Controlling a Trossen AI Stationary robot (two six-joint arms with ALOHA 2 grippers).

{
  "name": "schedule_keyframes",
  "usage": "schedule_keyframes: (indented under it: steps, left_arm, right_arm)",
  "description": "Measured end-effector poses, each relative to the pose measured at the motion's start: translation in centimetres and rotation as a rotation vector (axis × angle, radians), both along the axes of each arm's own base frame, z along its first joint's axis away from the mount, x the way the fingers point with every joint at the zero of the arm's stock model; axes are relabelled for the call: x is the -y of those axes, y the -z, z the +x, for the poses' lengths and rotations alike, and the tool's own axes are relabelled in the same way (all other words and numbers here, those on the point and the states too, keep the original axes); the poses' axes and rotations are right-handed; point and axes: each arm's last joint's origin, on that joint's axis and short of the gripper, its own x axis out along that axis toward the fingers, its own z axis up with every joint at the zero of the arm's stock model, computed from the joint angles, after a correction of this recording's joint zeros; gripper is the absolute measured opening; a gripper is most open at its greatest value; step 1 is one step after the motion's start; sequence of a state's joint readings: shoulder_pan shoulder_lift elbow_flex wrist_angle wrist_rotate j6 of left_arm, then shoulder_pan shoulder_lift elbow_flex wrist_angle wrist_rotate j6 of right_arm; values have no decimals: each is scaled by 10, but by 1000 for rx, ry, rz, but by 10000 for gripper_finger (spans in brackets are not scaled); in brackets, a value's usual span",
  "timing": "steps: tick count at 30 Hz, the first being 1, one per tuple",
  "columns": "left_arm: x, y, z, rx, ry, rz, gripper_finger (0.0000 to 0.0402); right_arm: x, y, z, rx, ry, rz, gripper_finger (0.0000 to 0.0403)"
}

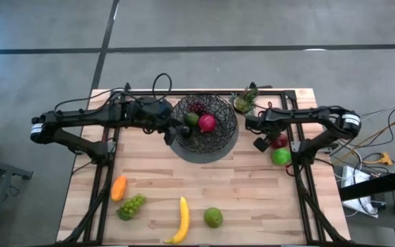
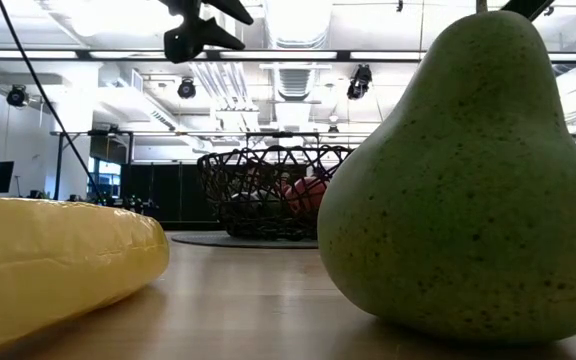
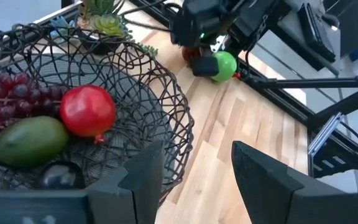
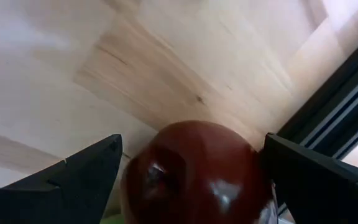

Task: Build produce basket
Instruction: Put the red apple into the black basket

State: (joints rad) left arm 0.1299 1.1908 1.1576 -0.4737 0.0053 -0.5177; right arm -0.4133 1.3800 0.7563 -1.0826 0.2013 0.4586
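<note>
Pickup step in hand: right end effector (image 4: 191,174) spread wide around red apple (image 4: 197,171) at right of tabletop (image 1: 252,185), beside green apple (image 1: 280,156), needing closure, then carry to basket (image 1: 204,123) centre-frame.

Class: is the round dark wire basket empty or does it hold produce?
Holding produce: the round dark wire basket contains purple grapes, a red fruit and a green fruit.
</note>
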Motion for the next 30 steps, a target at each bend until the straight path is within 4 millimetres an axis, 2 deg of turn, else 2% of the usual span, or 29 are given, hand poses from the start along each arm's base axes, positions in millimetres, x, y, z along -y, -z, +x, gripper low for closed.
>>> schedule_keyframes:
  steps: [6,11,16,20,30]
  left_arm:
    - [0,0,0,5,0,-2,171]
    - [0,-1,1,13,-1,-1,171]
    - [0,-2,1,21,-1,0,171]
    - [0,-2,1,21,0,0,171]
    - [0,-2,1,21,0,3,171]
  right_arm:
    - [-1,11,-2,-129,-61,77,359]
    - [-1,16,-1,-173,-88,100,298]
    - [-1,14,-2,-160,-93,95,237]
    - [-1,1,-3,-127,-99,71,217]
    - [4,-43,9,88,-68,-46,212]
